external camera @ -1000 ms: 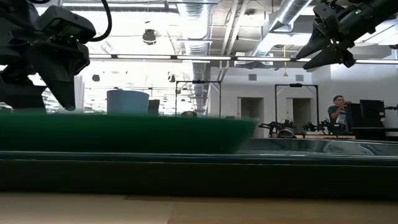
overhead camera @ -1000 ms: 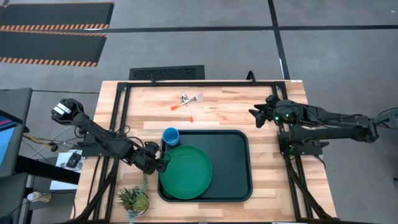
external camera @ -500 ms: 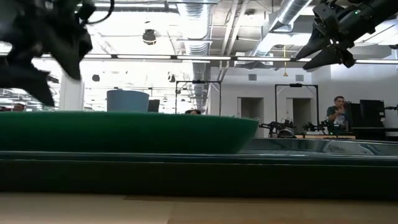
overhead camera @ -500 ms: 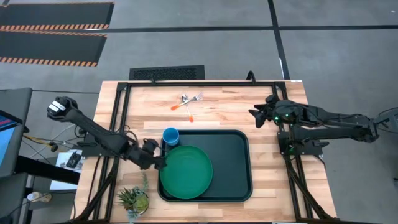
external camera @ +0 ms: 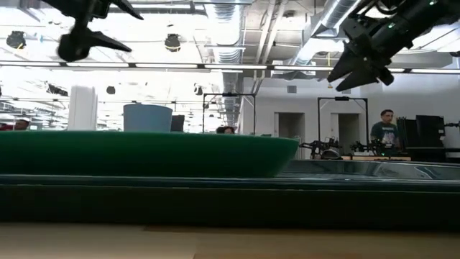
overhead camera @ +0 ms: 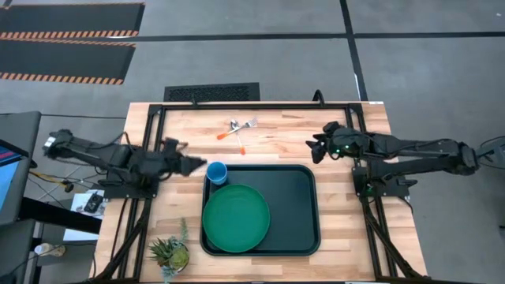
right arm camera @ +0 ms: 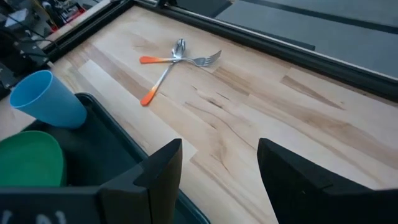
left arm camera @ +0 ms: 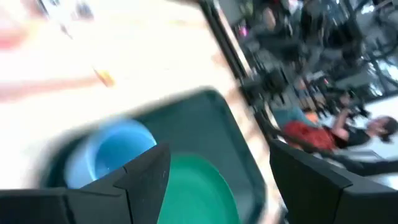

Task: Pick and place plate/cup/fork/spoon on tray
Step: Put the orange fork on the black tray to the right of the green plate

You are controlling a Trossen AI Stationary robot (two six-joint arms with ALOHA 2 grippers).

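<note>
The round green plate [overhead camera: 235,217] lies flat in the near left part of the dark-green tray [overhead camera: 296,207]. The light-blue cup [overhead camera: 217,172] stands upright in the tray's far left corner. The fork [right arm camera: 199,61] and the spoon [right arm camera: 163,73] lie crossed on the wooden table beyond the tray; they also show in the high view [overhead camera: 239,131]. My left gripper [overhead camera: 197,166] is open and empty, raised just left of the cup. My right gripper [overhead camera: 314,147] is open and empty, raised above the table beyond the tray's far right corner.
A small potted plant [overhead camera: 169,252] stands at the table's near left corner. A black frame [overhead camera: 237,106] runs along the far edge and down both sides of the table. Bare wood lies between the cutlery and my right gripper. People show in the room behind [external camera: 381,129].
My left gripper has drawn away from the plate's left rim, risen, and gone toward the table's far edge, ending beside the cup. The plate stays flat in the tray. My right gripper has gone a little toward the table's left edge.
</note>
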